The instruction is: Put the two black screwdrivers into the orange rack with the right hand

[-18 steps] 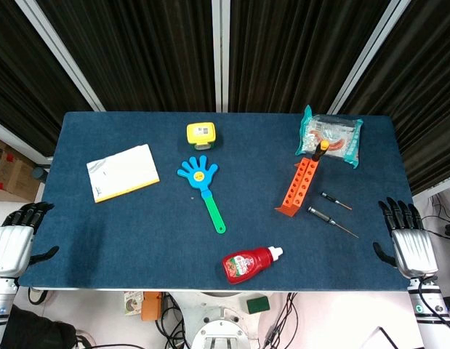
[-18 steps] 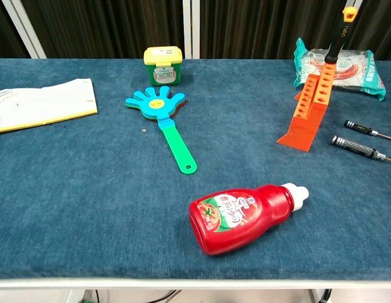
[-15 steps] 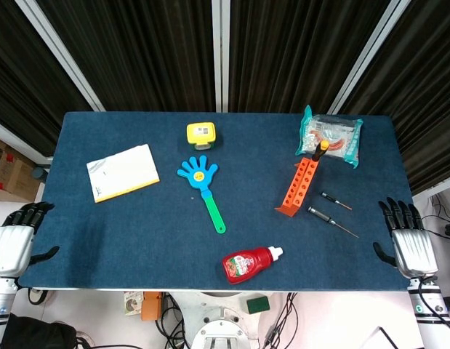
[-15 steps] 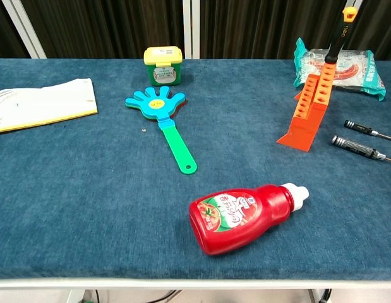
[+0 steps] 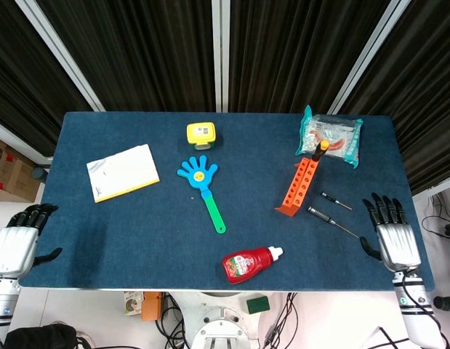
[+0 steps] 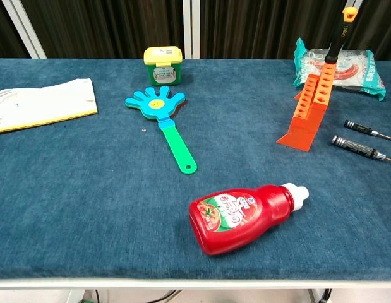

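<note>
Two black screwdrivers lie on the blue table right of the orange rack (image 5: 297,187) (image 6: 310,104): a short one (image 5: 335,201) (image 6: 366,130) and a longer one (image 5: 331,221) (image 6: 362,149) nearer the front. One orange-and-black tool (image 5: 320,150) (image 6: 336,35) stands in the rack's far end. My right hand (image 5: 388,233) hovers open over the table's right front edge, just right of the longer screwdriver's tip, touching nothing. My left hand (image 5: 17,238) is open beside the table's left front corner. Neither hand shows in the chest view.
A red ketchup bottle (image 5: 251,263) (image 6: 244,216) lies near the front edge. A blue hand-shaped clapper (image 5: 203,185) (image 6: 165,120), a yellow-lidded tub (image 5: 201,134) (image 6: 163,65), a notepad (image 5: 122,171) (image 6: 37,104) and a snack packet (image 5: 331,137) (image 6: 347,66) lie further back.
My right hand has moved left and slightly forward onto the table's edge, closer to the longer screwdriver. The left hand has barely shifted. Objects have stayed put.
</note>
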### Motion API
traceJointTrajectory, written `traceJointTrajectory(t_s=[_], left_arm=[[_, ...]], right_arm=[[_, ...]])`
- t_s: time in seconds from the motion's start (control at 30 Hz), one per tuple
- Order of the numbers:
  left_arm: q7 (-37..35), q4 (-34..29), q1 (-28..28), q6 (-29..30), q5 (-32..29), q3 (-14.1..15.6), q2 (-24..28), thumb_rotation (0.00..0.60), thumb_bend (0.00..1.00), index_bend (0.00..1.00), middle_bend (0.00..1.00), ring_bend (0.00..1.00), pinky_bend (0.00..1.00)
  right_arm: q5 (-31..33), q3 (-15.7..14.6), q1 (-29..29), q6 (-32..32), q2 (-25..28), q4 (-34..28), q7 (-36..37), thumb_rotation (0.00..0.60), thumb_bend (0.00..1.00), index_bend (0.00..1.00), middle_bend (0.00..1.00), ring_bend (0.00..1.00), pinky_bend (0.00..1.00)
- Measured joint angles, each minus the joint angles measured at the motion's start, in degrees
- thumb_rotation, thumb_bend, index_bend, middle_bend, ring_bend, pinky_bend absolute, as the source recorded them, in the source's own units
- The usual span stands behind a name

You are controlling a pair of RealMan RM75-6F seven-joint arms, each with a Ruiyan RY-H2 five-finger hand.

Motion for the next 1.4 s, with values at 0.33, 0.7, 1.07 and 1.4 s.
traceJointTrajectory(t_s=[0.33,0.7,1.07,1.4], left_arm=[[-1.53,0.32,-0.15,-0.60,-0.07,0.11,0.45,0.600,0.00,0.18,0.19,0.14,0.25],[-3.38,0.75,-0.22,-0.76,0.50,0.40,1.03,0.600,0.00,0.18,0.20,0.14,0.25],[-3.73,0.85,-0.55,-1.52,0.13,0.34,1.19,0.600,0.00,0.18,0.20,0.14,0.25],[-3.86,0.81,-0.46,-1.27,0.08,0.31,1.28,0.600,0.00,0.18,0.20,0.14,0.25]], right_arm=[[7.62,2.44,5.06,-6.74,-9.95,2.61,-8.92,0.600,0.39,0.33,0.03,0.00,0.00],[18.06,6.41,9.84,-11.04,-18.97,10.90,-15.33,0.600,0.40,0.36,0.05,0.00,0.00],[20.13,7.53,11.77,-12.46,-21.55,13.27,-11.62,0.600,0.40,0.42,0.08,0.00,0.00],[21.75,7.67,13.23,-12.99,-23.46,15.07,-11.74,0.600,0.41,0.49,0.08,0.00,0.00]])
